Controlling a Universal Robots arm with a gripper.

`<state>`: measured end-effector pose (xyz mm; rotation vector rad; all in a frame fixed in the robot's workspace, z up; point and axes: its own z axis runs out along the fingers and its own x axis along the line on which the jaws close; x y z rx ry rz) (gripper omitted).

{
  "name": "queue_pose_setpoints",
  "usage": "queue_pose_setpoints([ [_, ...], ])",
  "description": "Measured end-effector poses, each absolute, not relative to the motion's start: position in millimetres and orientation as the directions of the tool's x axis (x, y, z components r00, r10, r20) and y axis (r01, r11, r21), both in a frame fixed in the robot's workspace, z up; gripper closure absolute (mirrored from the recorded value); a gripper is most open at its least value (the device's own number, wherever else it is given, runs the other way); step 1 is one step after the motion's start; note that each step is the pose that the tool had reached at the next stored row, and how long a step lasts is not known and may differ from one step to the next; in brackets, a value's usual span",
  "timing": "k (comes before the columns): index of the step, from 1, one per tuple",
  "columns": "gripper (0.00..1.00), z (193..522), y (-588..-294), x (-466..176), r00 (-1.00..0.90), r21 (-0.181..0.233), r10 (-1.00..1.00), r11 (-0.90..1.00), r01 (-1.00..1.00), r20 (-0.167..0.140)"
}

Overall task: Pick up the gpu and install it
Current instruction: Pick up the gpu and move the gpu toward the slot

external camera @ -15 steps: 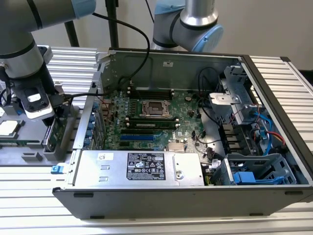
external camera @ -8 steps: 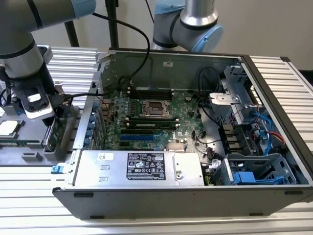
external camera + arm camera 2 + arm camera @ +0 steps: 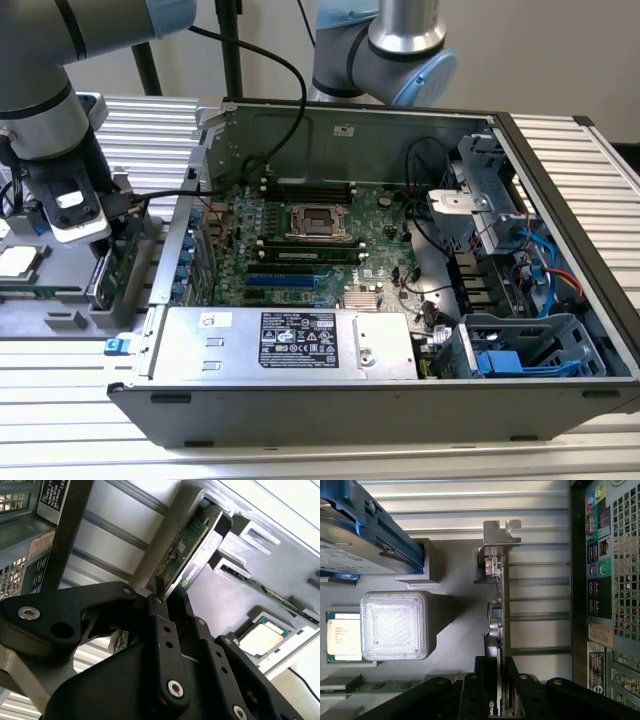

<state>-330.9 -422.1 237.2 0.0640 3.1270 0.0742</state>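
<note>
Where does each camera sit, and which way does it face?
Exterior view: off the arm, raised, looking down into the open computer case; the arm shows at the exterior view's left.
First wrist view: on the wrist, looking past the gripper at the gpu, edge-on in a grey holder.
Second wrist view: on the wrist, looking slantwise along the gripper at the gpu's face.
Shared: both wrist views show gripper, gpu and a processor chip.

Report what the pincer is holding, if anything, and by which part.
The gpu, standing on edge in its grey holder. The pincer grips it across both faces near the middle of its length.
</note>
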Motion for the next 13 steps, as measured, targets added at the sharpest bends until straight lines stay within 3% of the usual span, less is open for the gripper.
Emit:
queue_pose_setpoints([
  [13,1.0,237.2,-422.1,-330.9,-0.999,0.047,0.041,0.998,0.041,-0.012],
])
